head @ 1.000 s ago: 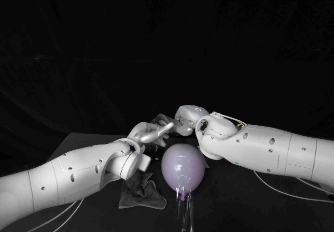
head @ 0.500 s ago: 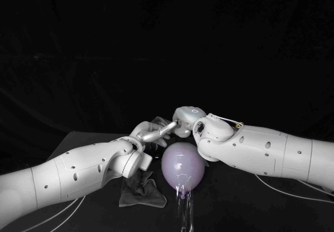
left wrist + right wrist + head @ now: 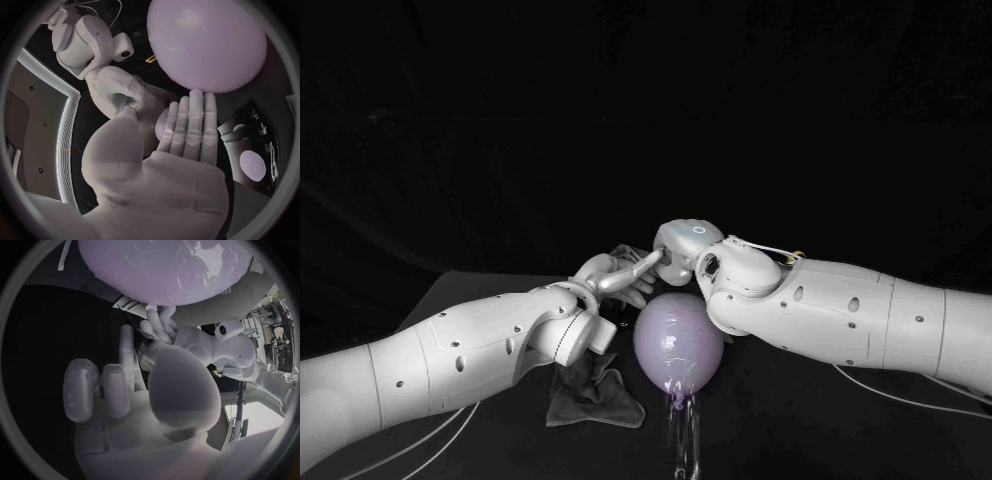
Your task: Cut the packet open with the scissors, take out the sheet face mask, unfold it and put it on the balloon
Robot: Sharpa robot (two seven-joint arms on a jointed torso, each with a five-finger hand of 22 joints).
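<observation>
The balloon (image 3: 678, 342) is standing bare in the middle of the table (image 3: 790, 425), with no mask on it yet. Just behind it, the right hand (image 3: 684, 247) is sitting as close to the left hand (image 3: 620, 274) as a second ago, and the two are still meeting fingertip to fingertip. The left hand's fingers (image 3: 187, 125) are lying straight and together, while the right hand's are curling. The right hand is most likely pinching something, and the left is not. I judge they are pairing up to pass or unfold something. A dark crumpled cloth (image 3: 596, 395) is lying beside the balloon, and dark packets (image 3: 250, 150) are lying nearby.
</observation>
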